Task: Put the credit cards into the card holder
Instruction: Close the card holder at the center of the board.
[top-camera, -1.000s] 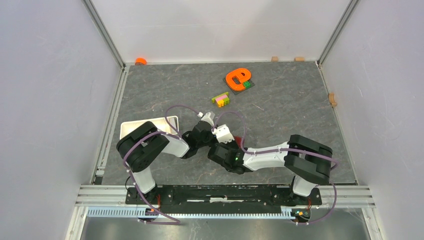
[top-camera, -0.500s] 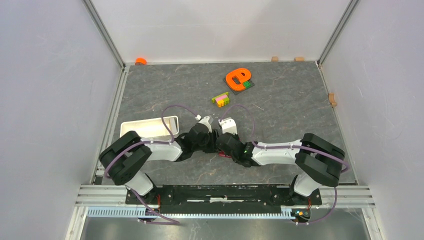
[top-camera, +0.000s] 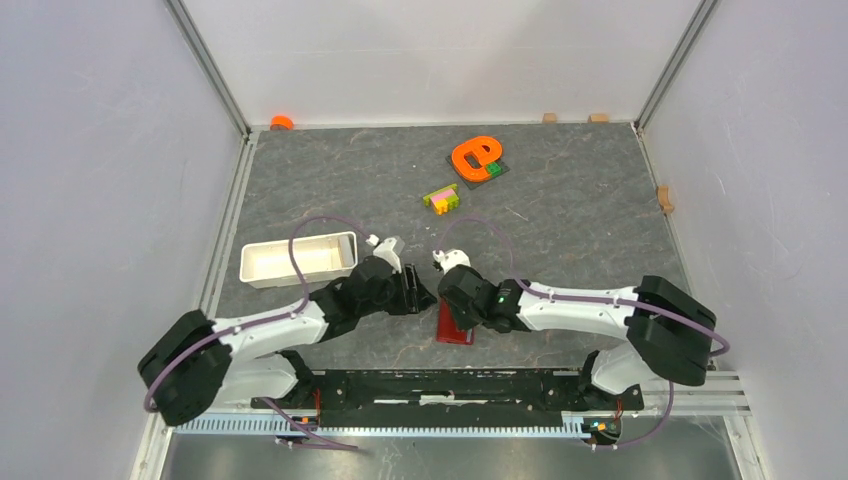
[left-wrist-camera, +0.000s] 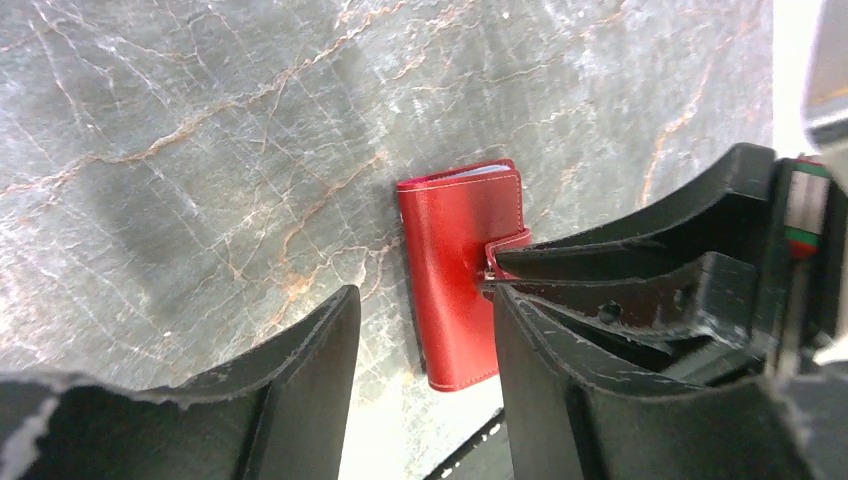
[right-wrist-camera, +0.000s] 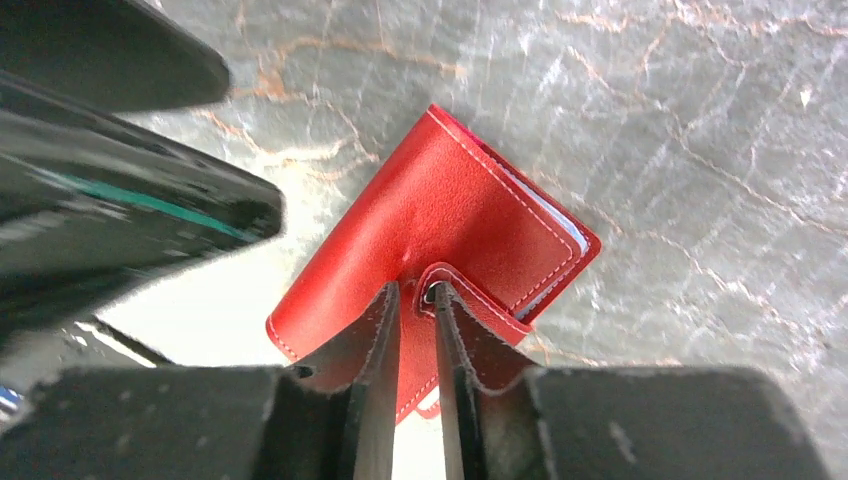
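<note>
card holder (right-wrist-camera: 455, 205) lies folded shut and flat on the table (top-camera: 560, 210), close to the near edge, about mid-width, between the two arms. A thin pale edge (right-wrist-camera: 568, 232) shows at its open side, probably the credit cards already inside; none lie loose in view.

Step in hand, my read: seat the snap tab (right-wrist-camera: 478, 300) and let go. Do it by pressing straight down on the snap, then lifting straight up. Any sideways drag peels the tab back or skids the holder.

right gripper (right-wrist-camera: 417, 292): fingers a narrow slit apart, tips right on the snap where the tab wraps over. Can't tell whether they pinch the tab or just touch it.

left gripper (left-wrist-camera: 422, 300): fingers well apart, nothing held, just beside the holder's left edge and clear of it. Leave it there; it's not needed unless the holder slides.
</note>
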